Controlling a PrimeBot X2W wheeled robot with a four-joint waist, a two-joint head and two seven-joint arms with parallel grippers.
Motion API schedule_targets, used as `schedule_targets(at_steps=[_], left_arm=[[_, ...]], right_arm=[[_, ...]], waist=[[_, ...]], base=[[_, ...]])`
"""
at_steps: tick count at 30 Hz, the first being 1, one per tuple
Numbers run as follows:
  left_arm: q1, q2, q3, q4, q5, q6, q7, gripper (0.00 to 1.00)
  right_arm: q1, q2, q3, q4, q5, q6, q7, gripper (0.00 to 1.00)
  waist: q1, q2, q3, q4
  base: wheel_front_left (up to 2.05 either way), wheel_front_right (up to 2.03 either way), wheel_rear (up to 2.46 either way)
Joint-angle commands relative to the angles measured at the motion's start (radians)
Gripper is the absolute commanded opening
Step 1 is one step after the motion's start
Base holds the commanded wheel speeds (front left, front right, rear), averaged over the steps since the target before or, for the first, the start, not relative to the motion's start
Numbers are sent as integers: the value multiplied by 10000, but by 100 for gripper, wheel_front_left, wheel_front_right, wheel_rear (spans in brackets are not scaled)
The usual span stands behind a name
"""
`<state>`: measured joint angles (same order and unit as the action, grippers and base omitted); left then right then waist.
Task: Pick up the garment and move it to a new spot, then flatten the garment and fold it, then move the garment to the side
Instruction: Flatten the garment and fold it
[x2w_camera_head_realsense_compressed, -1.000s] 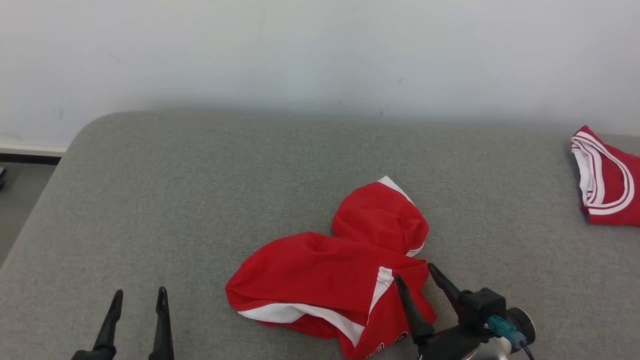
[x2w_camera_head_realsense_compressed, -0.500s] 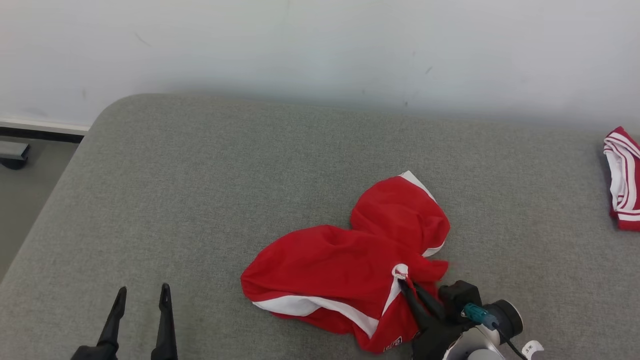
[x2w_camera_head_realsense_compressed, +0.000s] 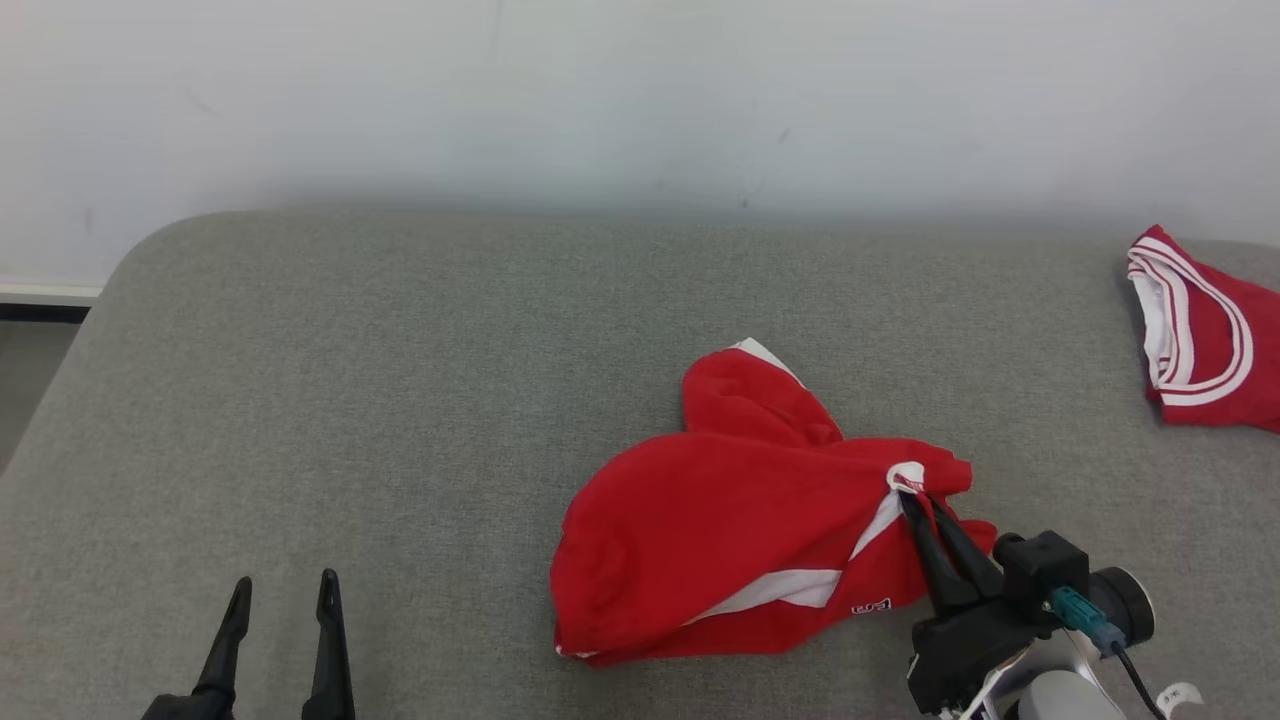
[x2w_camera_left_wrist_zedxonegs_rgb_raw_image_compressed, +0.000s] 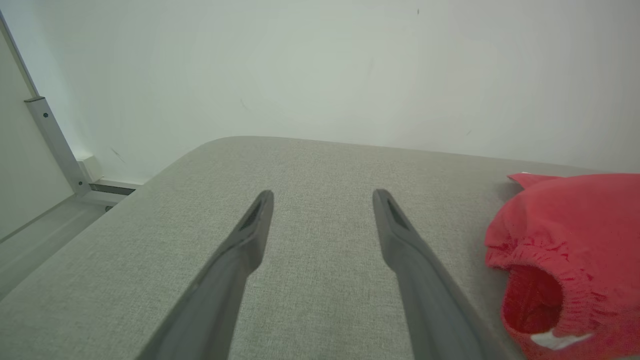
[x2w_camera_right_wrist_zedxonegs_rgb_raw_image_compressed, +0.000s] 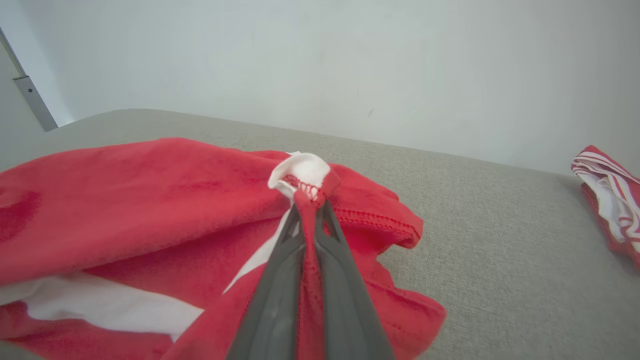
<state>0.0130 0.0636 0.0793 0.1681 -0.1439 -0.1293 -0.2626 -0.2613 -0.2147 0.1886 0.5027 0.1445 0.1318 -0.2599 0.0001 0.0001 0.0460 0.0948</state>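
Red garment (x2w_camera_head_realsense_compressed: 730, 530) crumpled on grey pad (x2w_camera_head_realsense_compressed: 400, 400), centre-right. Long axis runs L–R, white-trimmed corner at R end lifted. R gripper (x2w_camera_head_realsense_compressed: 915, 492) at that corner, clamped on hem. L gripper (x2w_camera_head_realsense_compressed: 280, 590) spread wide, nothing in it, well apart to L. Count: 2 grippers, 2 garments; second red garment (x2w_camera_head_realsense_compressed: 1200, 340) at far R.

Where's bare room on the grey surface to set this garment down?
Widest free patch: the grey surface between the left gripper, the wall and the red garment. A narrower strip separates that garment from the second red garment. Crowded lower right, around the right gripper.
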Motion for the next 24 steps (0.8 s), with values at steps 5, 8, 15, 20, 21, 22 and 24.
schedule_targets(at_steps=[5,8,15,20,21,22,24], left_arm=[[-54,-61,-27,69,-30,-1,-29,100],[-35,-68,0,83,-36,-6,-29,100],[43,-87,-11,82,30,-11,-29,100],[119,-97,-13,54,64,-5,-29,100],[128,-98,-32,66,62,-5,-29,100],[121,-100,-59,79,67,-4,-29,100],[94,-106,-93,94,66,-5,-29,100]], right_arm=[[458,-45,-462,25,115,-28,-54,100],[606,45,-611,-16,121,-28,-60,100],[1018,222,-895,-583,-58,-28,-57,100],[872,213,-789,-583,-146,-28,-56,100],[807,219,-773,-545,-166,-28,-16,100],[757,218,-754,-483,-159,-28,54,100],[636,128,-745,-267,-120,-28,214,100]], waist=[[-1,-1,85,-392],[-1,-1,74,-471],[-1,-1,-31,-485],[-1,-1,-115,-457],[-1,-1,-131,-436],[-1,-1,-147,-402],[-1,-1,-158,-329]], base=[[0,0,0],[0,0,0],[0,0,0],[0,0,0],[0,0,0],[0,0,0],[0,0,0]])
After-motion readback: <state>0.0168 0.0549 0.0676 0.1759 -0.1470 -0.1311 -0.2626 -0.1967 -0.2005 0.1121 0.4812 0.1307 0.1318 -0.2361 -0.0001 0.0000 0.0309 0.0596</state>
